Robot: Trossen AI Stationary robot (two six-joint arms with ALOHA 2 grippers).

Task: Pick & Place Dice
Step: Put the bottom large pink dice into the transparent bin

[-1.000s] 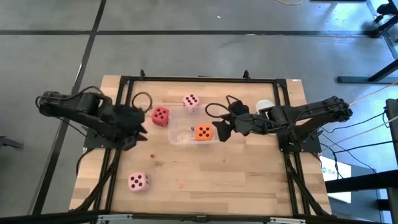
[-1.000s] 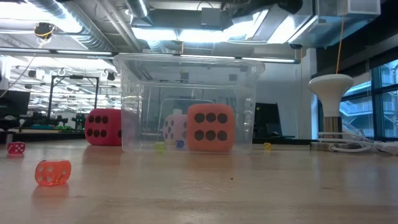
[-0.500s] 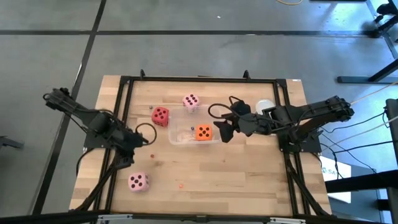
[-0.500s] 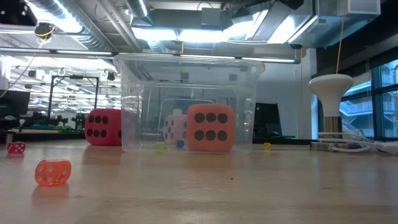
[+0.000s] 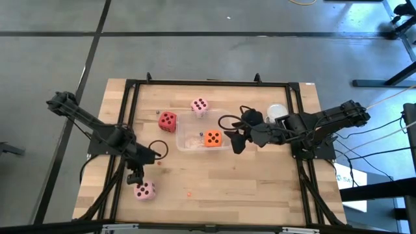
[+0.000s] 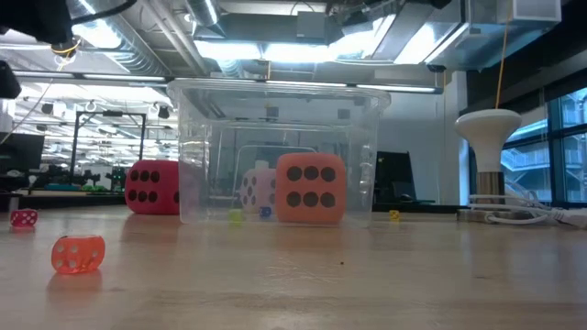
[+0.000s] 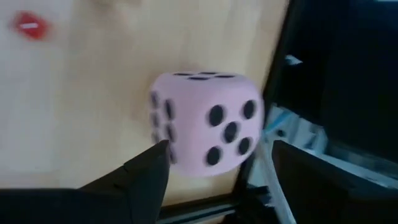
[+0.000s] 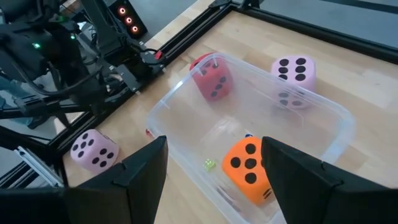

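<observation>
A pale pink die (image 5: 144, 190) rests on the table near its near left corner. My left gripper (image 5: 136, 178) hangs just over it, open. In the left wrist view its two fingers stand on either side of that die (image 7: 205, 130), and I see no touch. My right gripper (image 5: 235, 140) is open in the air at the right end of the clear tub (image 5: 201, 133). An orange die (image 8: 249, 165) lies inside the tub. A red die (image 5: 168, 121) and a second pale pink die (image 5: 199, 106) sit on the table by the tub's far left.
A white round object (image 5: 277, 112) stands behind my right arm. Small bits lie on the table: a tiny red piece (image 5: 189, 193) near the front, and in the low view a small orange die (image 6: 78, 254) and a small red one (image 6: 23, 218). A black frame rail (image 5: 123, 117) runs along the left side.
My left gripper has gone from beside the red die toward the table's near edge and down, tipping more steeply, and now hangs over the near pale pink die. The dice and the tub have not moved.
</observation>
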